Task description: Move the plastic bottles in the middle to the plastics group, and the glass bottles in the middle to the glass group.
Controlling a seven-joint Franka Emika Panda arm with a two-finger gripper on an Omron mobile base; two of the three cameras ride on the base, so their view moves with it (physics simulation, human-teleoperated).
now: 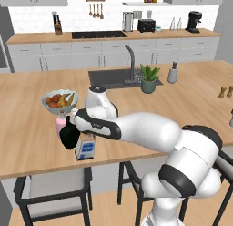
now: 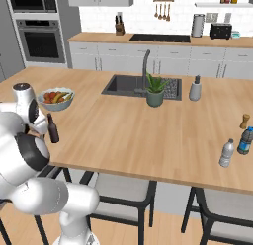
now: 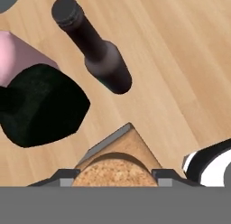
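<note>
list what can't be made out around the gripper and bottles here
- Gripper: hand view, its tips show on either side of the cork; left base view, the arm covers it, so contact with the clear bottle is unsure.
- Pink bottle: left base view, mostly behind the black bottle; hand view, cut by the left edge.
- Water bottle: too small to read its label.

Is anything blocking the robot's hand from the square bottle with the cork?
No. The gripper sits right over the cork-stoppered bottle, jaws either side of the cork. That bottle already stands beside the black bottle and pink bottle.
</note>
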